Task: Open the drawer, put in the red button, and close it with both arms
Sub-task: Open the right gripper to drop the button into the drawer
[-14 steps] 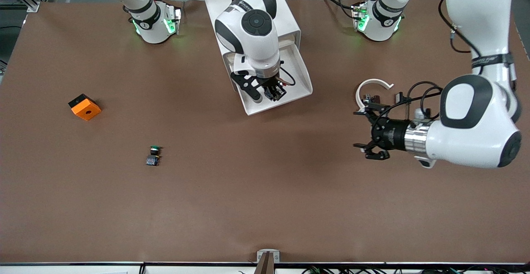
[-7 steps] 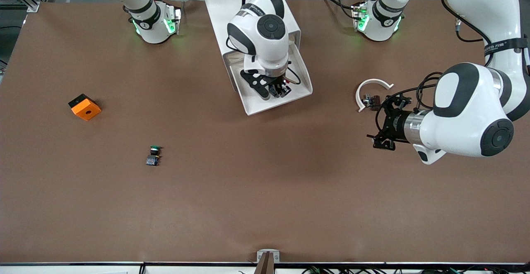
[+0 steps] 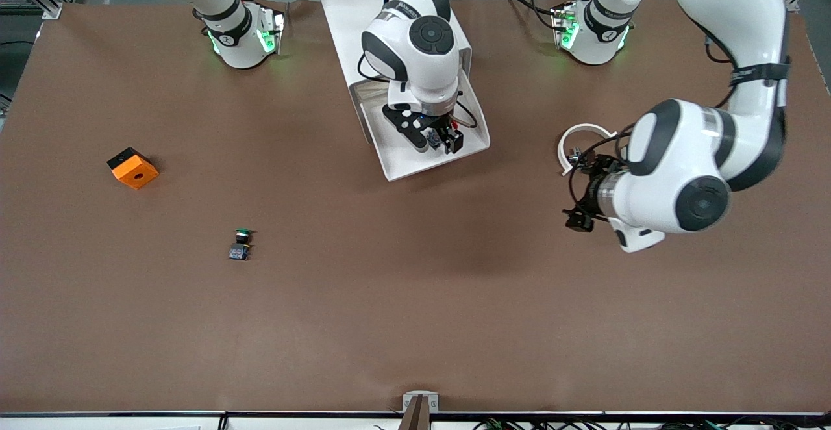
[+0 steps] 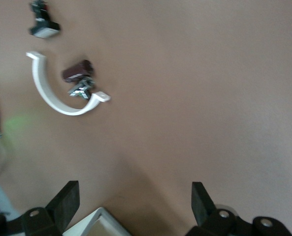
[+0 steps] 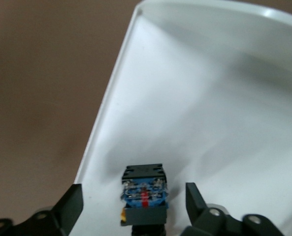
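Brown matting covers the whole counter (image 3: 415, 326), and the white cabinet (image 3: 363, 14) standing between the two arm bases serves as the landmark. Nearest the front camera, well apart from the cabinet toward the right arm's end, lies the green-capped button (image 3: 241, 244). Farther from the camera and closer to that same end sits the orange cube (image 3: 132, 167) with its hole.

Toward the left arm's end, the left tool (image 3: 578, 193) hangs over bare matting well away from the cabinet, its fingers (image 4: 67, 201) spread wide with nothing between them. Just beside it on the counter rests a white curved clip (image 3: 581, 138) with a small dark part (image 4: 78, 71) inside its arc.

At the cabinet itself, the drawer (image 3: 477, 138) is pulled out toward the camera. The right tool (image 3: 441, 139) is down inside it, its fingers (image 5: 69, 204) parted on either side of the red button (image 5: 144, 194). The button lies on the drawer floor near the side wall, blue base showing, and neither finger touches it.
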`<state>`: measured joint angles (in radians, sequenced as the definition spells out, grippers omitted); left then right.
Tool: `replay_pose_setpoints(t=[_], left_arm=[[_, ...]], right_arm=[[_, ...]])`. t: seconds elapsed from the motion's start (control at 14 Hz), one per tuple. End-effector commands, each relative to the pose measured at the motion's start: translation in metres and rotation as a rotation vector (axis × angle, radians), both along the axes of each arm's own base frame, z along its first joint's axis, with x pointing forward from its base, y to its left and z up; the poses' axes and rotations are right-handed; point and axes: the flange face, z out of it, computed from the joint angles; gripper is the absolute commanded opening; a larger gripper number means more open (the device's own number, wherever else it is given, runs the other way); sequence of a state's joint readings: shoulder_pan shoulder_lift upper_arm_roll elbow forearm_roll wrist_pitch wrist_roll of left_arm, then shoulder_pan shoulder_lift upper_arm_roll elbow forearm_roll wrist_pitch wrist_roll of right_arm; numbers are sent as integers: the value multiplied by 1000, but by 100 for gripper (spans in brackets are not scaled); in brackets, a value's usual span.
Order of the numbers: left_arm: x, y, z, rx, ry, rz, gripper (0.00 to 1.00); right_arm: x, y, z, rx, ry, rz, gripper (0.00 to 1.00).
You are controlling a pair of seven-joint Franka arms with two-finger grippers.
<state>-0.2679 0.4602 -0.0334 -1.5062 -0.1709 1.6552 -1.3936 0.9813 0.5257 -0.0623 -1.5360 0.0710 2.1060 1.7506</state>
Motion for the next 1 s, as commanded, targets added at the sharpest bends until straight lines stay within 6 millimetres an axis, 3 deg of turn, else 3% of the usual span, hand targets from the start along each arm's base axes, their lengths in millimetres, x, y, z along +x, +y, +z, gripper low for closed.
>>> replay_pose_setpoints(t=[0.0,0.21,0.36,0.5,0.71,0.93], left_arm=[[-20,-14,-20,-14,-78,-42,100],[-29,-47,-48,-12,-154,-146,100],[-37,-76,-60,-50,-165,-236,100],[-48,-96,-61,-87,-165,-340,100],[-77,-137,-69,-108,-138,-412,100],[-114,-172,-83,-122,-147,-492,100]], right_arm=[[38,-19,38,-12,9,38,100],[81,-63,79,-43,46,217,100],[115,-107,94,-51,70,307,100],[143,-159,122,-39,65,379,100],[185,-267,155,-29,89,513,100],[203,-370,180,-17,132,637,100]])
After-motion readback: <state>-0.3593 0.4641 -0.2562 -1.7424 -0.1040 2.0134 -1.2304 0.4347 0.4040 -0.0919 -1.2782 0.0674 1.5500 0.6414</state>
